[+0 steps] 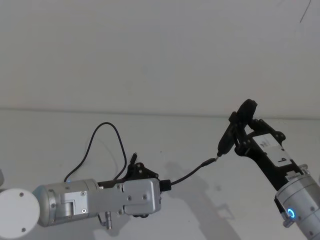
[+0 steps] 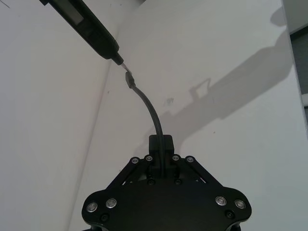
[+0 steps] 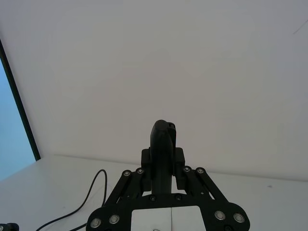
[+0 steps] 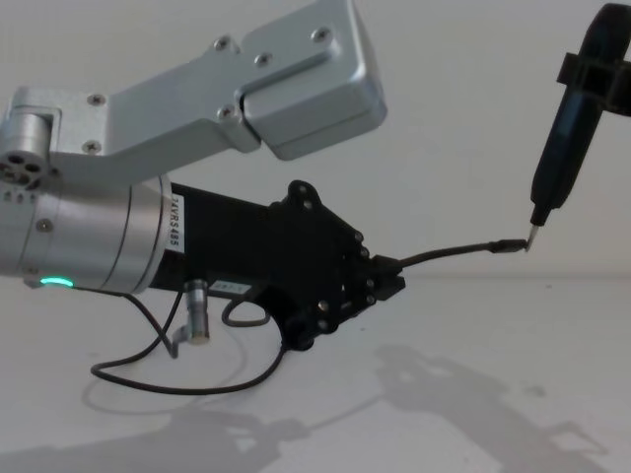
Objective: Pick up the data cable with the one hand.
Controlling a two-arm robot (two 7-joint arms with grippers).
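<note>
plain white wall [image 1: 160, 50] rising behind a white tabletop [image 1: 200, 210], soft grey shadows lying across the surface, a pale blue panel [image 3: 12, 144] with a dark frame edging one side

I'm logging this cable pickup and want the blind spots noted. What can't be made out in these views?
- Data cable far plug: head view, behind the left gripper arm.
- Plug meeting the pen tool tip: touching or apart, too small in chest view.
- Right gripper: finger contact on the tool hidden, right wrist view.
</note>
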